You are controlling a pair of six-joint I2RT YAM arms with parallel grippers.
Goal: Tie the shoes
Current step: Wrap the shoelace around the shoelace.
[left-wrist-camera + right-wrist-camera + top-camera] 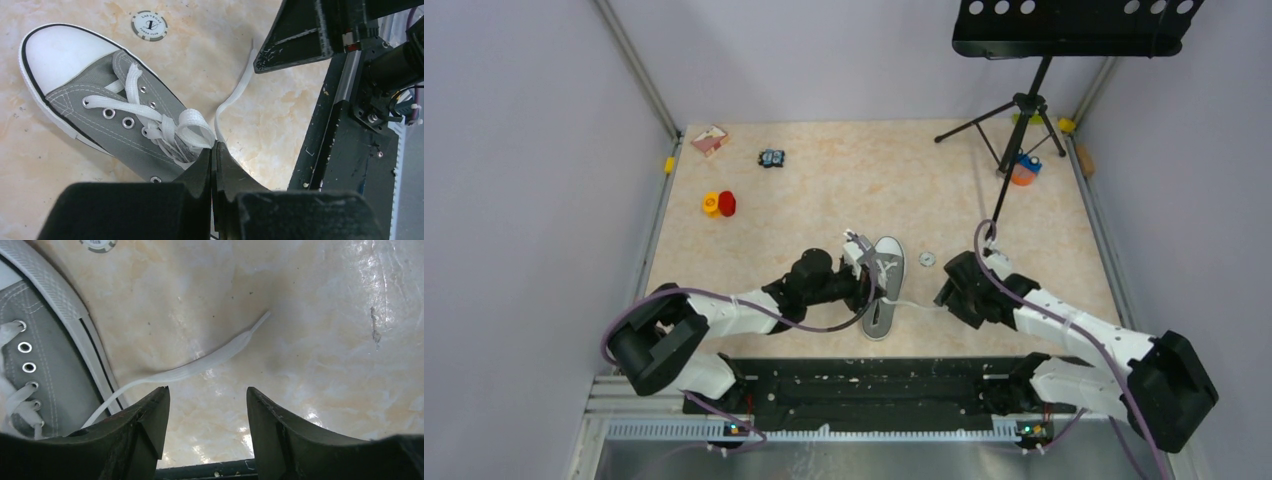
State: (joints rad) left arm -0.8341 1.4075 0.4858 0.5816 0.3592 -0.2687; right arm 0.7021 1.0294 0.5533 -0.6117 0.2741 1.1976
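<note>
grey canvas sneaker [889, 265] with a white toe cap sits on its sole on the marbled table [824, 200], between the two pincers: right under the tips of the left pincer [215, 149] and just to the left of the right pincer [206, 395]. the left pincer's fingers are pressed together, clamped on the white lace [196, 127] where a flat loop over the tongue meets a loose strand. from those tips the strand curls off the shoe and away across the table toward the right pincer. the right pincer's jaws stand well apart with nothing between them. the free end of the lace lies flat on the table just ahead of its tips, with the aglet pointing away from them. a poker chip [149, 25] lies to the right of the toe cap, apart from the sneaker and further from both pincers.
</note>
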